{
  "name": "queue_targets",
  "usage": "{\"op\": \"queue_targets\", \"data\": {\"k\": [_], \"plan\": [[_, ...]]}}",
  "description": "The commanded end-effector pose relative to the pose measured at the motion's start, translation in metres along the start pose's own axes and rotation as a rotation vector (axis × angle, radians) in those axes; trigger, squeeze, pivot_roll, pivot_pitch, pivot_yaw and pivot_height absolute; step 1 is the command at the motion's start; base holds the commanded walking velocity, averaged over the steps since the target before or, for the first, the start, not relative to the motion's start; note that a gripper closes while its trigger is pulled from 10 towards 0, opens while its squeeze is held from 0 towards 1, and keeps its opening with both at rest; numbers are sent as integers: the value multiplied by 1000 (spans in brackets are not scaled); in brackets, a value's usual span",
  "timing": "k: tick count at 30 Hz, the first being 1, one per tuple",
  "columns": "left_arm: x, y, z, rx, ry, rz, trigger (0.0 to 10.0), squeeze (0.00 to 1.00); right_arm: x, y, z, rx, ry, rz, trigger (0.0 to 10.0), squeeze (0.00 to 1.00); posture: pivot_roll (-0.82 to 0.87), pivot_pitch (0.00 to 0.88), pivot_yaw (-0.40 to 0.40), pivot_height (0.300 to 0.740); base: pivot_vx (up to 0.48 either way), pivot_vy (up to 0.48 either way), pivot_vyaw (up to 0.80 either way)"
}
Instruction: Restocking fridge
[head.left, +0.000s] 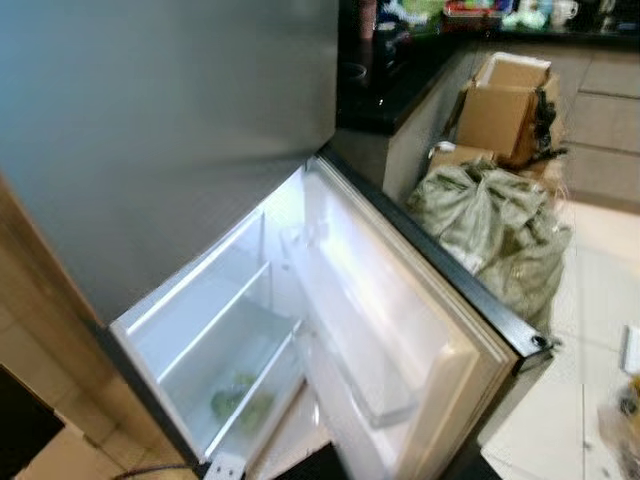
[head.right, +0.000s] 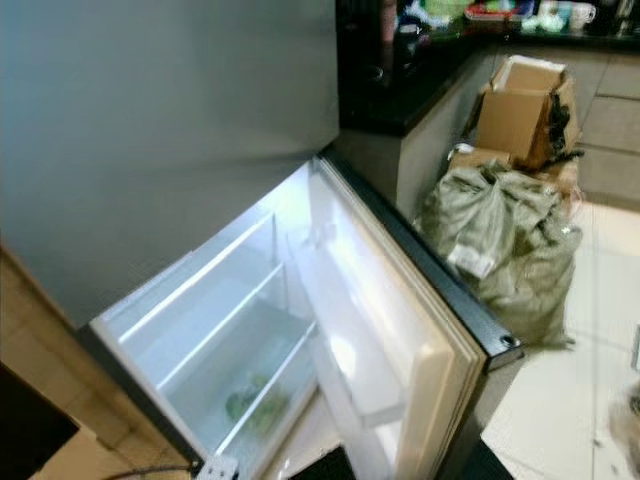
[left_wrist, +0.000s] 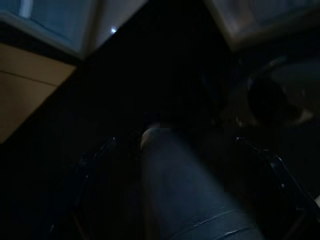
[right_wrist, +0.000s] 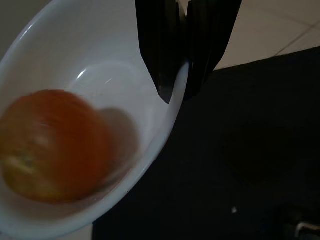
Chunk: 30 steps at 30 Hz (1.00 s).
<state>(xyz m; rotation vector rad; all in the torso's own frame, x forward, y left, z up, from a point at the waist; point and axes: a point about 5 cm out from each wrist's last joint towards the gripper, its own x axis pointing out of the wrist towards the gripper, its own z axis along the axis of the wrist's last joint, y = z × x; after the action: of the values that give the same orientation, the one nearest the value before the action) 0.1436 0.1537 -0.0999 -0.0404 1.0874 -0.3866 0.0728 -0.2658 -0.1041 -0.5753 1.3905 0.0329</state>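
Head views: I see the fridge (head.left: 170, 130) with its lower door (head.left: 400, 340) swung wide open toward me; white shelves (head.left: 215, 315) inside, something green (head.left: 240, 400) low in the compartment, blurred; the door's dark outer edge runs close beside a grey-green sack (head.left: 495, 235) on the tiled floor (head.left: 600, 250); cardboard boxes (head.left: 505, 105) stand just behind the sack, against the dark counter (head.left: 385, 75); open floor lies to the right of the sack.

Left wrist view: very dark; I make out a dark rounded shape in the middle and pale panels at the far edges; left gripper's fingers I cannot tell.

Right wrist view: right gripper (right_wrist: 181, 85) pinches the rim of a white bowl (right_wrist: 75, 85), one finger either side, narrow; an orange-red fruit (right_wrist: 52, 145) sits inside the bowl; pale tile and a dark area lie beyond the rim.
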Motion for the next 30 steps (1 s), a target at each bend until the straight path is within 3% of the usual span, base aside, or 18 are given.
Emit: {"op": "queue_targets", "data": {"k": [1,22,30], "plan": [[-2,3,-7,-7,26,13,10000,0,0,4,1,0,-6,13,10000,0,-169,0,55,740,0,-465,0],[-1,2,-4,-8,17,16,10000,0,0,2,0,-2,-2,18,10000,0,-173,0,55,740,0,-405,0],[-2,9,1,-30,-10,81,10000,0,0,1,1,-5,-5,20,10000,0,-173,0,55,740,0,0,0]]}}
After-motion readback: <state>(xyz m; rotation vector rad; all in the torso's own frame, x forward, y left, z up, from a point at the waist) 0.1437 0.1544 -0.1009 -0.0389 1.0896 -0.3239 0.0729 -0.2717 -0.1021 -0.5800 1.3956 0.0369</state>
